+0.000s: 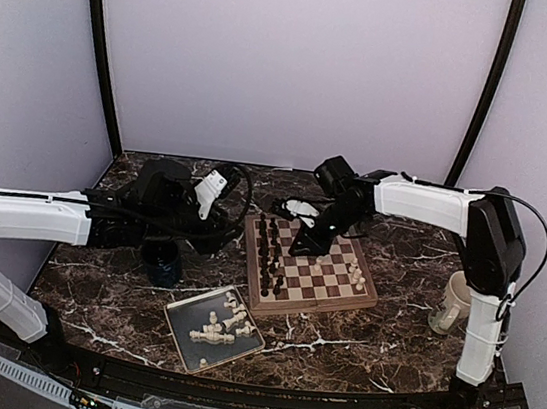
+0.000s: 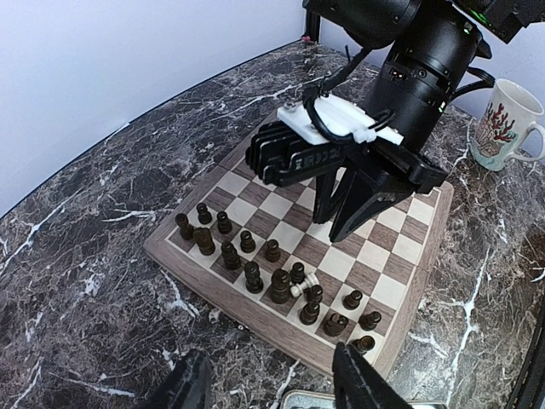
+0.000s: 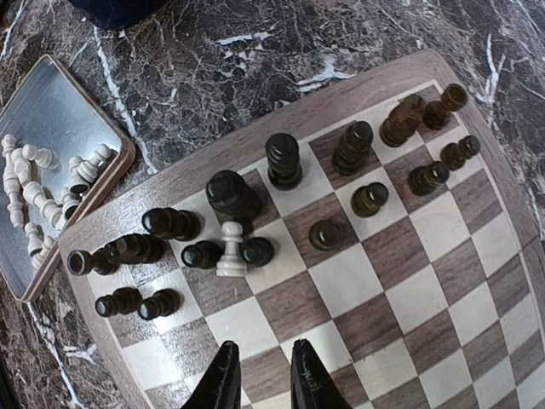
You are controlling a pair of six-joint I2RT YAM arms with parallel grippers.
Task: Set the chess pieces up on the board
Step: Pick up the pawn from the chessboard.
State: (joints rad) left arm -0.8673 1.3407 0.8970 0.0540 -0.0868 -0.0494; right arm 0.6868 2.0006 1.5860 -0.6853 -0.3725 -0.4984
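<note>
Right hand: hovering over the board, fingers drawn close with a narrow gap between them, grasping nothing.
Left hand: released, fingers about half open, empty, off the board's edge on the dark side.

Most cream chess pieces lie heaped in the grey tray on the worktop, just beside the board. A few stand along the board's far-right edge. One cream pawn lies on its side, wedged among the dark pieces, touching or nearly touching two of them.

Risks, as you should judge them:
- If you go for that pawn, the gap looks too narrow to straddle it, so a finger could land on its head and roll it.
- Its dark neighbours sit tight on both sides. A wider finger spread may knock them over.
- Both arms are near the same board corner, so watch for contact.

Writing: raised lettering on the right hand's black housing is unreadable. The mug shows a red branching motif, no words.
</note>
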